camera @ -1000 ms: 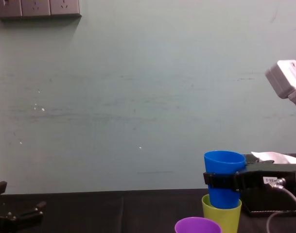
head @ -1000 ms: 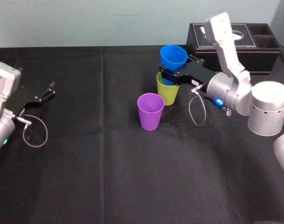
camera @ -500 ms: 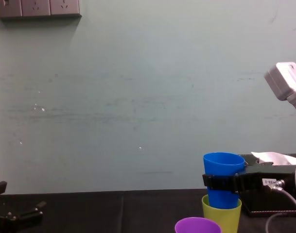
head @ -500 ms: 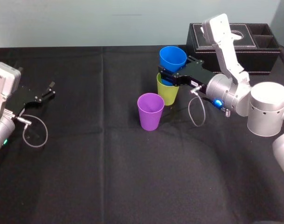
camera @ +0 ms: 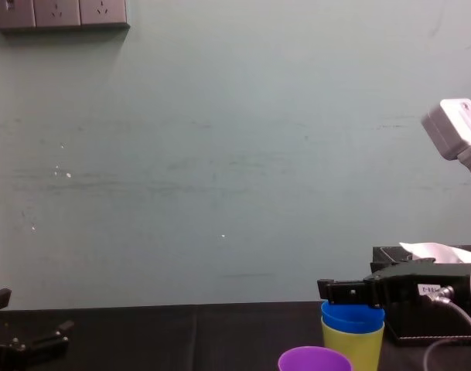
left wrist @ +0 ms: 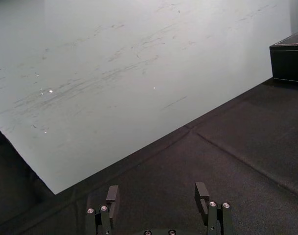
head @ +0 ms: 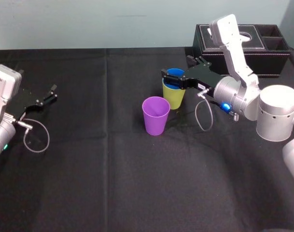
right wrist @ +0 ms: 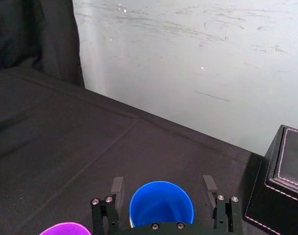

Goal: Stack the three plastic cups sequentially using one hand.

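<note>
Farthest from the working pincer, the left gripper [head: 53,93] lies parked at the robot's left on the black cloth [head: 113,169]. Its fingers are spread and nothing is between them.

Next comes the purple cup [head: 156,115]. It stands upright and alone, just beside the right gripper's fingertips, on their left and a little nearer the robot's body. It is close to the other two cups but apart from them.

The right gripper [right wrist: 162,185] reaches in level at rim height. Its jaws are spread, one on each side of the blue cup [right wrist: 161,210], with a gap showing at each finger, so it pinches nothing. The blue cup sits nested deep in the yellow-green cup [head: 174,99], only its upper band standing proud. That pair rests on the cloth directly under the fingertips.

Behind the gripper's wrist, well apart from the cups, is the black tissue box [head: 270,58].

These tumblers look light, thin-walled and smooth. I would expect one to slide in flat fingers, to give under a hard squeeze and to tip at a light knock. The taper probably makes a low grip slip upward. The purple cup is likely the one left to add. The best hold seems to be across its width just below the rim, closed gently and kept upright.
</note>
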`<control>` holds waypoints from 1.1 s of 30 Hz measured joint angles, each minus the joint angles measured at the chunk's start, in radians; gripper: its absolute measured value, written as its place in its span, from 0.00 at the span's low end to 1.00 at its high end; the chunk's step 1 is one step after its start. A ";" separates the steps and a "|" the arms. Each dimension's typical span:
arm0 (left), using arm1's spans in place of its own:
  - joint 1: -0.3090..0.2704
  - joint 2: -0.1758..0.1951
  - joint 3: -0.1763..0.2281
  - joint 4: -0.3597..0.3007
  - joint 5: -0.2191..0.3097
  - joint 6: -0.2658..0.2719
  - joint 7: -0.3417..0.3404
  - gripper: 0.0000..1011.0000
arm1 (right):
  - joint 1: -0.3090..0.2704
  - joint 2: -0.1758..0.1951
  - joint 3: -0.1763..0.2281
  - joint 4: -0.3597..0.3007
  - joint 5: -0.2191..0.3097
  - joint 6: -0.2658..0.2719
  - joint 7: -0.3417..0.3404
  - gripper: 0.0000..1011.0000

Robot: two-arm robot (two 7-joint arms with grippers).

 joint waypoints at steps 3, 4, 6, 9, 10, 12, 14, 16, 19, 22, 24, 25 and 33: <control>0.000 0.000 0.000 0.000 0.000 0.000 0.000 1.00 | 0.000 0.000 0.000 0.000 0.000 0.000 0.000 0.99; 0.000 0.000 0.000 0.000 0.000 0.000 0.000 1.00 | 0.000 0.000 0.000 0.000 0.000 0.000 0.000 0.99; 0.000 0.000 0.000 0.000 0.000 0.000 0.000 1.00 | 0.000 0.000 0.000 -0.001 0.000 0.000 0.000 0.99; 0.000 0.000 0.000 0.000 0.000 0.000 0.000 1.00 | -0.006 0.003 0.004 -0.010 0.003 -0.007 0.005 0.99; 0.000 0.000 0.000 0.000 0.000 0.000 0.000 1.00 | -0.011 0.006 0.008 -0.021 0.007 -0.008 0.008 0.99; 0.000 0.000 0.000 0.000 0.000 0.000 0.000 1.00 | -0.017 0.013 0.011 -0.035 0.010 -0.007 0.011 0.99; 0.000 0.000 0.000 0.000 0.000 0.000 0.000 1.00 | -0.029 0.024 0.016 -0.061 0.016 -0.003 0.016 0.99; 0.000 0.000 0.000 0.000 0.000 0.000 0.000 1.00 | -0.040 0.032 0.021 -0.080 0.020 0.000 0.017 0.99; 0.000 0.000 0.000 0.000 0.000 0.000 0.000 1.00 | -0.070 0.056 0.034 -0.128 0.033 0.009 0.022 0.99; 0.000 0.000 0.000 0.000 0.000 0.000 0.000 1.00 | -0.110 0.089 0.053 -0.182 0.057 0.025 0.037 0.99; 0.000 0.000 0.000 0.000 0.000 0.000 0.000 1.00 | -0.145 0.122 0.073 -0.223 0.087 0.038 0.058 0.99; 0.000 0.000 0.000 0.000 0.000 0.000 0.000 1.00 | -0.154 0.131 0.078 -0.232 0.095 0.041 0.064 0.99; 0.000 0.000 0.000 0.000 0.000 0.000 0.000 1.00 | -0.313 0.264 0.134 -0.349 0.167 0.029 0.139 0.99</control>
